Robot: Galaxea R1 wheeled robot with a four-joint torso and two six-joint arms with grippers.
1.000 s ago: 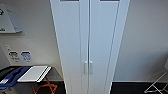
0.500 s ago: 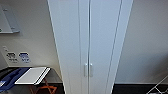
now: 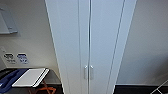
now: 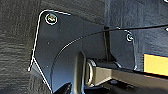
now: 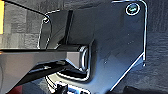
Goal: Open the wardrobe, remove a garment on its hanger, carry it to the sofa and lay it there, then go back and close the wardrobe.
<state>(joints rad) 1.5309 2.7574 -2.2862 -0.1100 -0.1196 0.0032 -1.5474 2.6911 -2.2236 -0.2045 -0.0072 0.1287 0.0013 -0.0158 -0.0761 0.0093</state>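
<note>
The wardrobe [image 3: 90, 37] stands straight ahead in the head view, tall, narrow and white. Both its panel doors are shut. Two small vertical white handles [image 3: 88, 72] sit side by side at the centre seam, low in the picture. The shut doors hide the garment and its hanger. Both wrist views look down past the robot's dark plates onto dark carpet [image 4: 17, 37] [image 5: 157, 55].
Left of the wardrobe stands a low white-topped stand with something blue beside it. Something orange [image 3: 47, 88] lies under it. Two printed labels sit on the wall above. A pale wall [image 3: 147, 50] runs on the right.
The whole head picture has shifted a little. The wardrobe now looks slightly larger and its handles sit lower, so the camera has moved closer. The doors stay shut.
</note>
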